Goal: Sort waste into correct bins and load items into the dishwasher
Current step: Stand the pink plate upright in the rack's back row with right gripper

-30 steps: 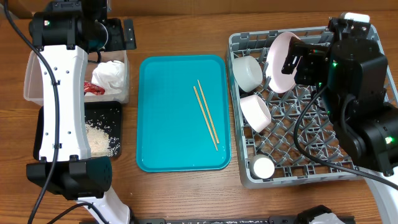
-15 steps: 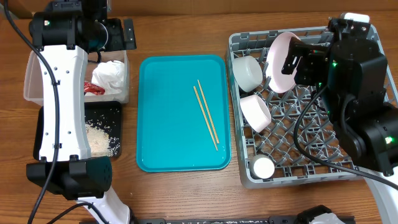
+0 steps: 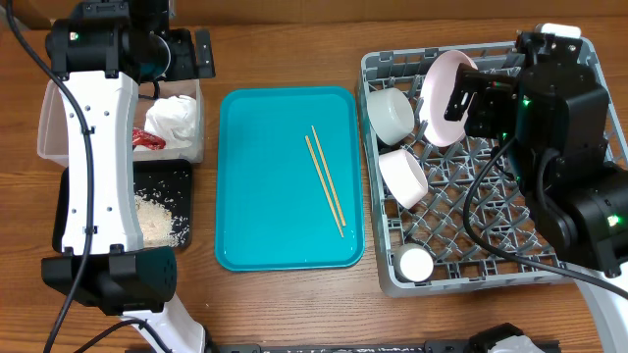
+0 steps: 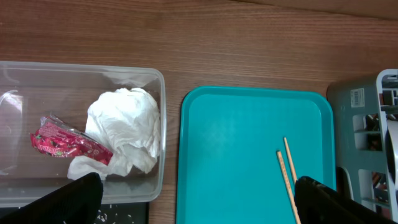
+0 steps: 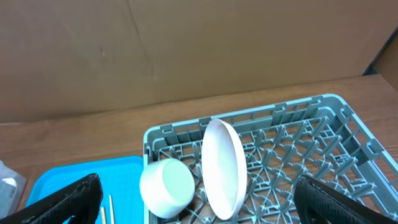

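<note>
Two thin wooden chopsticks [image 3: 324, 179] lie side by side, almost parallel, on the teal serving tray [image 3: 255, 216], right of its middle and slanting toward its right edge. Nothing grips them. To the tray's right, the grey dish rack [image 3: 392, 279] holds a pale pink plate [image 3: 440, 93] standing on edge among the pegs. Two white bowls [image 3: 391, 113] lie tipped on their sides along the rack's left wall, and a small white cup [image 3: 414, 263] sits in its near left corner. To the tray's left, the clear plastic tub [image 4: 81, 74] contains a crumpled white napkin [image 4: 127, 127] with a crumpled red wrapper [image 4: 62, 144] touching it. Just beside the tub, the flat black tray [image 3: 182, 176] carries a scatter of white rice grains [image 3: 162, 218]. The left tool [image 4: 199, 202] hangs above the gap between tub and teal tray, its fingers spread wide and empty. The right tool [image 5: 202, 202] hovers over the rack's far left part, above the pink plate, also spread wide with nothing between its fingers. Everything rests on a brown wooden bench [image 3: 285, 49]
</note>
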{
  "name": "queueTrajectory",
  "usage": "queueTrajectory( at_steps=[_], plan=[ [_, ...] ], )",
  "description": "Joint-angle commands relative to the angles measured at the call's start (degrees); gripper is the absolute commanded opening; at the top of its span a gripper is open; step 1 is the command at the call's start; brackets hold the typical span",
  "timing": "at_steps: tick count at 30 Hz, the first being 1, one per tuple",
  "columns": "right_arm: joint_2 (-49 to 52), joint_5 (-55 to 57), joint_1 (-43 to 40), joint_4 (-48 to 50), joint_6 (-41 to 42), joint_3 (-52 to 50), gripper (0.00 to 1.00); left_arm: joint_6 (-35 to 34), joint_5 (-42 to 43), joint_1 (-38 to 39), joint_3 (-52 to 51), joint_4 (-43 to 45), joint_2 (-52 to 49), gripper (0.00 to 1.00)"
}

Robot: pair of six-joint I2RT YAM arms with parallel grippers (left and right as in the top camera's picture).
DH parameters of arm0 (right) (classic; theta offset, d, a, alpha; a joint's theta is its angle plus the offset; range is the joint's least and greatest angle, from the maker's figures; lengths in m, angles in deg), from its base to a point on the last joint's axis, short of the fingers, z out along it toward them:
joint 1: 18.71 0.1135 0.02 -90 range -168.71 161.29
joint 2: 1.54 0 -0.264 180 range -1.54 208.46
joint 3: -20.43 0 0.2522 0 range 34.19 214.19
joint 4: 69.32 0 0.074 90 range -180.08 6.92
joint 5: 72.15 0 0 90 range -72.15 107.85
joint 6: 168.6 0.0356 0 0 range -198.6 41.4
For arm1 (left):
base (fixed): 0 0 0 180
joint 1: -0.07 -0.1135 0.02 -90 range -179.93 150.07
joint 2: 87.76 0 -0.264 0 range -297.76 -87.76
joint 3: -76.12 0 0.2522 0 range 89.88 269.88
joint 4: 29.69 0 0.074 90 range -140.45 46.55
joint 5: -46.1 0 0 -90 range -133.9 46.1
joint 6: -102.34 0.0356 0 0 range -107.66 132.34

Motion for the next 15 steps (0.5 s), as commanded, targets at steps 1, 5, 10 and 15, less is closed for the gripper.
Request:
queueTrajectory(
  at_steps=[1,5,10,15],
  plan=[
    [-0.37,-0.85,0.15,0.11,0.13,-0.02,1.00,-0.57,-0.13,0.28,-0.17,0.04,0.26,1.00],
    [-0.24,-3.08,0.15,0.22,0.11,-0.09,1.00,-0.57,-0.13,0.28,-0.17,0.07,0.26,1.00],
    [1.29,-3.08,0.15,0.63,0.11,-0.09,1.00,-0.57,-0.13,0.28,-0.17,0.04,0.26,1.00],
    [4.72,-3.13,0.15,-0.31,0.11,-0.09,1.00,-0.57,-0.15,0.28,-0.17,0.04,0.26,1.00]
  ],
)
